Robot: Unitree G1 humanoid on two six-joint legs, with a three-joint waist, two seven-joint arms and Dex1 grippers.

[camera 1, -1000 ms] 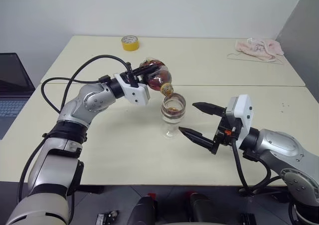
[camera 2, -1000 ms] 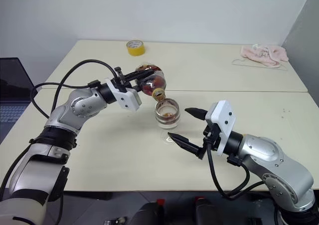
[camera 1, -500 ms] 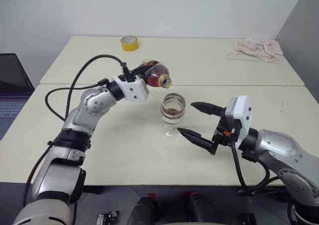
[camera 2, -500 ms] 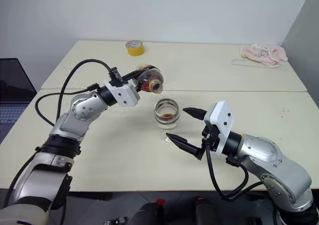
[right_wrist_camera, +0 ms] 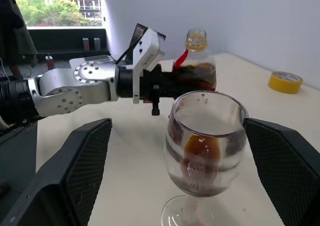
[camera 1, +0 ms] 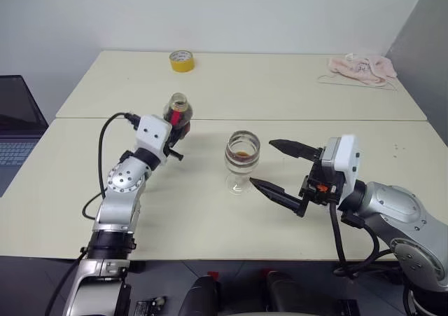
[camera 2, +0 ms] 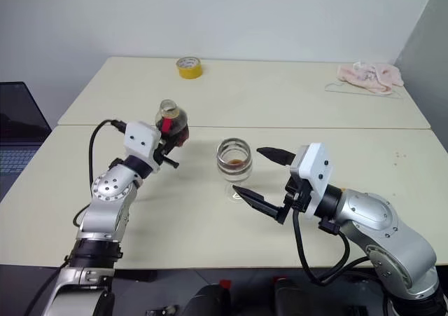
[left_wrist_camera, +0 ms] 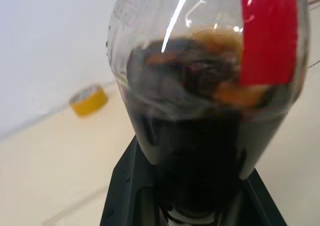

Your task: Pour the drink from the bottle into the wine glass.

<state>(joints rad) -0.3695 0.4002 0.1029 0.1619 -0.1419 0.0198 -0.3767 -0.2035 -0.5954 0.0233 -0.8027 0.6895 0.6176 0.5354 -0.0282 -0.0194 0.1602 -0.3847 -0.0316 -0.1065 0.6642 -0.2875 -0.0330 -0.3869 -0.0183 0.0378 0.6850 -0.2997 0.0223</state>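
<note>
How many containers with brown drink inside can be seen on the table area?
2. The bottle is upright in the left gripper, left of the glass. The wine glass stands mid-table, between the right gripper fingers. None seems hidden.

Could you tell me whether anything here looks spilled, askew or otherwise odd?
Nothing looks spilled. The bottle is upright in the left gripper, uncapped, beside the wine glass, which stands straight with a little drink inside. The right gripper flanks the glass, open, without touching it.
</note>
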